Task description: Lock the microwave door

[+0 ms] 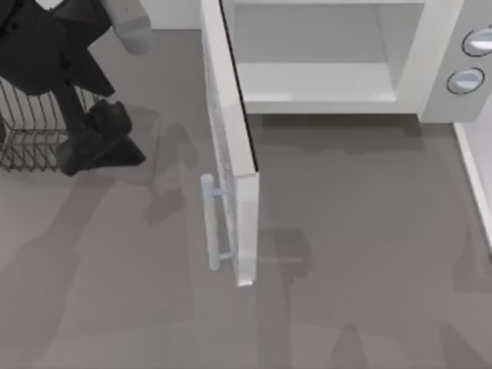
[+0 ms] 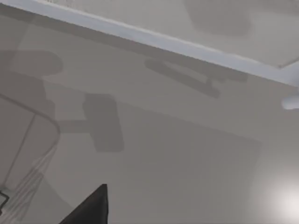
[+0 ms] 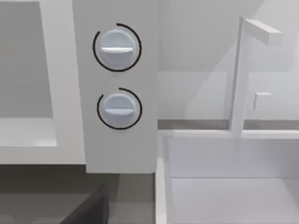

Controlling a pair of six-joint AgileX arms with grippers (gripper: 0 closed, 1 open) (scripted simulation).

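White microwave door [image 1: 231,146] swung wide open, left arm [image 1: 92,131] near wire rack [image 1: 27,131], jaws' state unclear.

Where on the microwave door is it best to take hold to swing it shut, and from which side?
Judging by its pose, grip the vertical bar handle on the microwave door. The door stands wide open, and the bar sits off its face on two stubs, on the table's left side. Come from the left, where the left end effector is.
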